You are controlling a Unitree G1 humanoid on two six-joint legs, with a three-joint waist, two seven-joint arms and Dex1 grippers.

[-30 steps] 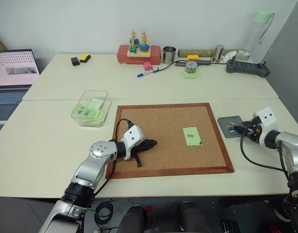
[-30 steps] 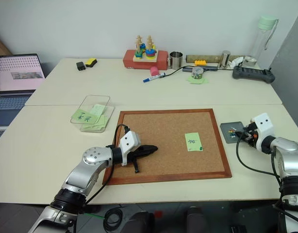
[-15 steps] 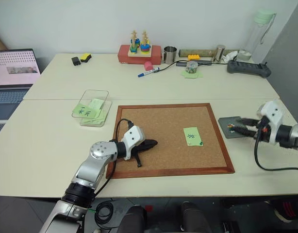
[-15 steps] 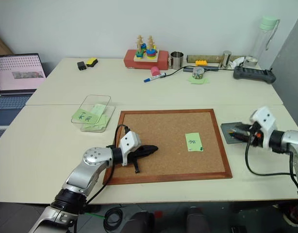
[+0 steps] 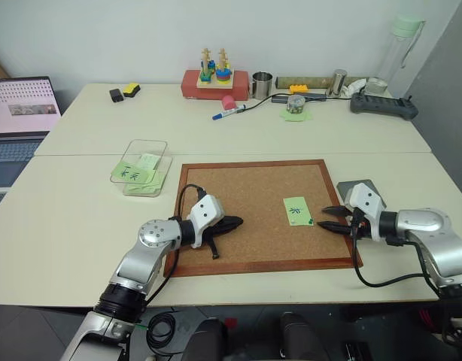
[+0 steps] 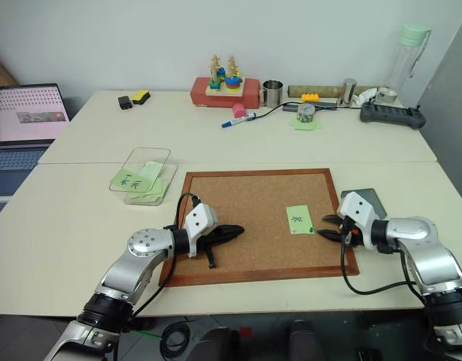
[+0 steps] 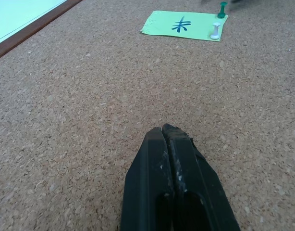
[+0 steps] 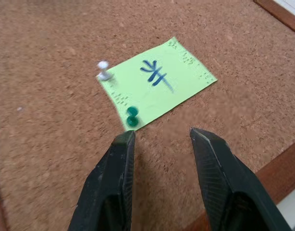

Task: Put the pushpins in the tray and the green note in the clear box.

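Pin removal in hand. Green note point(image 8: 154, 82) pinned on corkboard point(image 5: 246, 192) by green pushpin point(image 8: 131, 117) and white pushpin point(image 8: 104, 70). Right gripper point(image 8: 162, 139) parted, empty, just short of green pin. Left gripper point(image 7: 166, 139) clenched, empty, held still above cork. Next, likely: straddle pin head, pinch, pull, carry to tray point(image 5: 353, 189).

The corkboard point(image 5: 253, 214) is rough, grainy cork in a smooth wood frame. The note point(image 8: 157, 82) is matt paper. The pins point(image 8: 132, 117) look like glossy plastic.
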